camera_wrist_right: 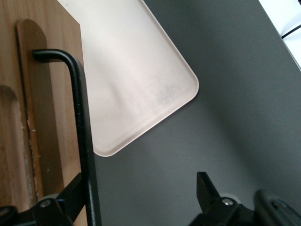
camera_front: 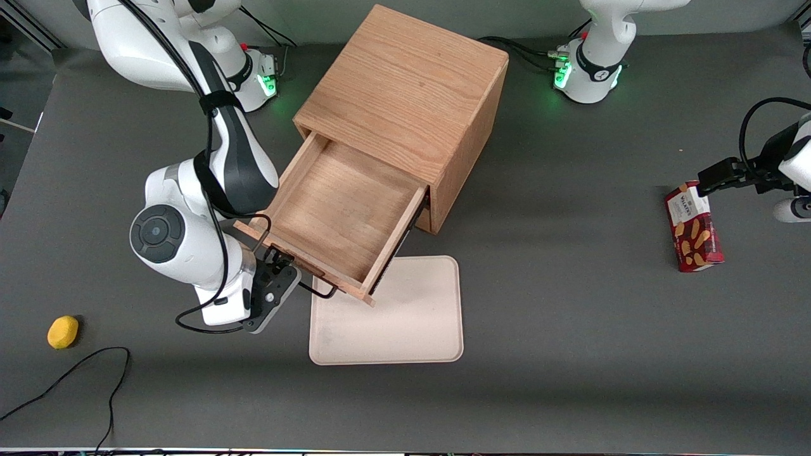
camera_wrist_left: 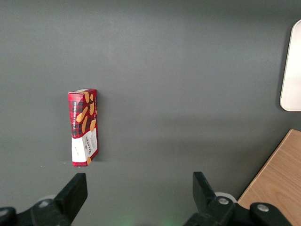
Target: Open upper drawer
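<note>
The upper drawer (camera_front: 342, 215) of the light-oak cabinet (camera_front: 405, 95) is pulled far out, and its wooden inside is bare. Its thin black bar handle (camera_front: 320, 292) runs along the drawer front, nearer the front camera. My right gripper (camera_front: 282, 266) is at that handle, by the drawer's front edge. In the right wrist view the gripper (camera_wrist_right: 140, 183) is open, its fingers wide apart. The handle (camera_wrist_right: 82, 117) runs just inside one finger (camera_wrist_right: 75, 190), and the other finger stands well apart from it over the grey table.
A beige tray (camera_front: 405, 316) lies flat on the table just below the drawer front, and it also shows as the tray (camera_wrist_right: 136, 80) in the right wrist view. A yellow object (camera_front: 63, 332) and a black cable (camera_front: 95, 361) lie toward the working arm's end. A red biscuit box (camera_front: 694, 228) lies toward the parked arm's end.
</note>
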Robot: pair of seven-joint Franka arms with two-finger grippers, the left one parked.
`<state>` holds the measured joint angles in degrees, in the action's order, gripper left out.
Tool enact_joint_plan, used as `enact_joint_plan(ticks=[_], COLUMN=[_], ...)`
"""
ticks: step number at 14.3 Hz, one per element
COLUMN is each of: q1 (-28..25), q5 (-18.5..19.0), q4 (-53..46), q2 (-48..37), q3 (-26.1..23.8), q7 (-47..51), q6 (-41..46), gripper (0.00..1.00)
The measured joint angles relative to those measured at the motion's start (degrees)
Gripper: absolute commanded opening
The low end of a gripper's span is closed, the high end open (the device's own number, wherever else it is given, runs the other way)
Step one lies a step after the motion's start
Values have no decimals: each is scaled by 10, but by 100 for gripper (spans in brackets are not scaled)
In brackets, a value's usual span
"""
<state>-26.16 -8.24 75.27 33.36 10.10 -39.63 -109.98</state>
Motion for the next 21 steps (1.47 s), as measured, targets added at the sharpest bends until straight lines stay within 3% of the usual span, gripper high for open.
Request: enact_joint_plan(ticks=[11,21], q1=[9,9], q5=[2,49], q4=[-69,-72], q2=[-13,-125], q3=[2,2], q7=[-1,-1], q6=[77,100], gripper=[100,100])
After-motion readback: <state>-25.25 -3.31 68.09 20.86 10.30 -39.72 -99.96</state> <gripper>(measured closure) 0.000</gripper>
